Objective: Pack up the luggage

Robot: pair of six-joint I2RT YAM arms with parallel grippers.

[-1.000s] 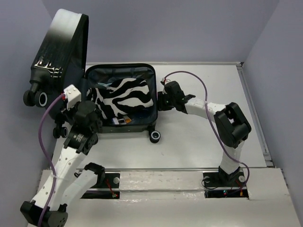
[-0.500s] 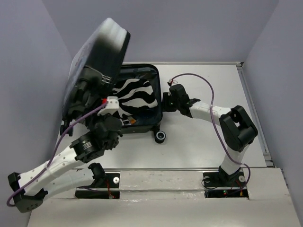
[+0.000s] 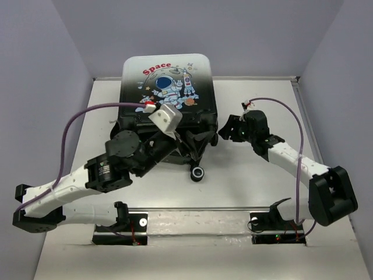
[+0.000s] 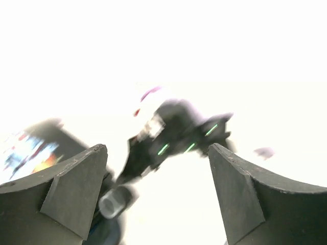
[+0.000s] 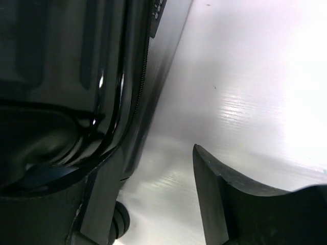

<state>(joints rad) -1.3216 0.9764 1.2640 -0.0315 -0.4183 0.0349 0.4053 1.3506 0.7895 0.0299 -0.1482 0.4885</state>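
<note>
Left end effector (image 4: 157, 149) and right end effector (image 3: 228, 129) are both released and empty beside the partly closed luggage (image 3: 166, 87). With nothing pressing on it, the lid may spring open.

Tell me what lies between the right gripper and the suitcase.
Only a sliver of bare table separates the right gripper from the suitcase, top view.
</note>
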